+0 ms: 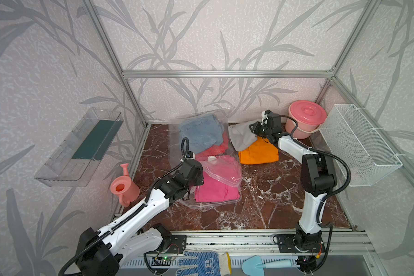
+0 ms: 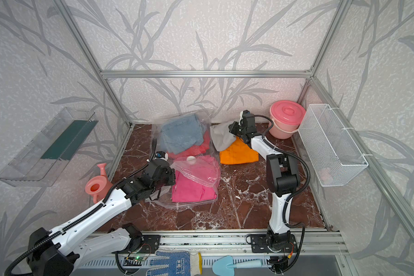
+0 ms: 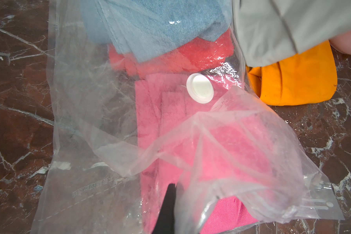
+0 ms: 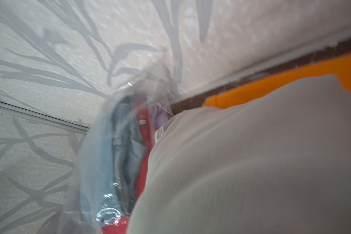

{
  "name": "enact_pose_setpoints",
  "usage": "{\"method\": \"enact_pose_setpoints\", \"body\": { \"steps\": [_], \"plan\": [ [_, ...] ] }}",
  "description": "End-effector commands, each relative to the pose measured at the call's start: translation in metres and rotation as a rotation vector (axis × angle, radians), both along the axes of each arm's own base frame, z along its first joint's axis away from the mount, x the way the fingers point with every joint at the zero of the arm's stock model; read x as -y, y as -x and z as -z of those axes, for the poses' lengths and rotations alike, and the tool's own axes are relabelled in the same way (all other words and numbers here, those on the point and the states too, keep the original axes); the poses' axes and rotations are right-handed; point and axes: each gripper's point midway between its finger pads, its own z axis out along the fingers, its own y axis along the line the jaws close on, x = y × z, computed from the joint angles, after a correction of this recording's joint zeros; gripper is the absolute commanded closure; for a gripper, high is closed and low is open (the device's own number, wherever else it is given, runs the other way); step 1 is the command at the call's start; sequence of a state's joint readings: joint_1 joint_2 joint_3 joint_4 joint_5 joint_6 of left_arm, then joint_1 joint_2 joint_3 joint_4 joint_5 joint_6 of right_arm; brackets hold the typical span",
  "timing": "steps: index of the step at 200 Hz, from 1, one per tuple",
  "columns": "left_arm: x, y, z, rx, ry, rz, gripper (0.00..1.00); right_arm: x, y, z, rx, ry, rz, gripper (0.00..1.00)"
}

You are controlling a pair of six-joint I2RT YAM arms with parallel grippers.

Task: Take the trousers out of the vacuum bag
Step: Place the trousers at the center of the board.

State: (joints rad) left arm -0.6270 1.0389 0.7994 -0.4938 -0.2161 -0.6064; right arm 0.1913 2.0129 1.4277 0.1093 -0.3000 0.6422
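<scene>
At one o'clock on the table (image 1: 273,191), my right pincer (image 1: 255,129) grips the grey trousers (image 1: 240,139) above the orange trousers (image 1: 258,154); my left pincer (image 1: 190,191) pinches the vacuum bag (image 1: 176,153) at centre. I should release grey clear.

High stereo pair; wrist close-ups

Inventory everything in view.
vacuum bag: 1, clear, mid-table
denim trousers: 1, blue, in bag
red trousers: 1, red, in bag
pink trousers: 1, pink, bag's mouth
lilac trousers: 1, lilac, in bag
grey trousers: 1, grey, draped on orange
orange trousers: 1, orange, beside bag
bucket: 1, pink, far corner
watering can: 1, pink, left edge
basket: 1, white, right wall
tray: 1, clear, left wall
glove: 1, blue-dotted, front
trowel: 1, blue, front
left gripper: 1, black, gripping bag
right gripper: 1, black, gripping grey trousers
</scene>
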Motion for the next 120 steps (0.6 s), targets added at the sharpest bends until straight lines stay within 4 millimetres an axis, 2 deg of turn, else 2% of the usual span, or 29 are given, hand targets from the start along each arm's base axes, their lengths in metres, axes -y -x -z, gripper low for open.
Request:
{"method": "enact_pose_setpoints", "body": {
  "steps": [1,9,49,74,84,101,120],
  "plan": [
    [-0.005,-0.003,-0.011,0.027,0.009,-0.031,1.0,0.022,0.012,-0.014,0.055,-0.042,0.052,0.96],
    [-0.005,-0.003,-0.01,0.026,0.01,-0.03,1.0,0.028,0.019,-0.004,0.036,-0.053,0.07,0.96],
    [-0.003,-0.005,-0.012,0.027,0.013,-0.026,1.0,0.037,0.038,0.016,-0.005,-0.068,0.096,0.92],
    [-0.002,-0.005,-0.013,0.028,0.014,-0.025,1.0,0.045,0.045,0.027,-0.022,-0.057,0.131,0.84],
    [-0.003,-0.005,-0.013,0.028,0.014,-0.026,1.0,0.048,0.046,0.026,-0.024,-0.051,0.138,0.77],
    [-0.003,-0.004,-0.013,0.026,0.011,-0.025,1.0,0.052,0.047,0.018,-0.021,-0.034,0.153,0.55],
    [-0.003,-0.004,-0.013,0.027,0.013,-0.026,1.0,0.061,0.052,0.008,-0.021,-0.016,0.188,0.43]
  ]
}}
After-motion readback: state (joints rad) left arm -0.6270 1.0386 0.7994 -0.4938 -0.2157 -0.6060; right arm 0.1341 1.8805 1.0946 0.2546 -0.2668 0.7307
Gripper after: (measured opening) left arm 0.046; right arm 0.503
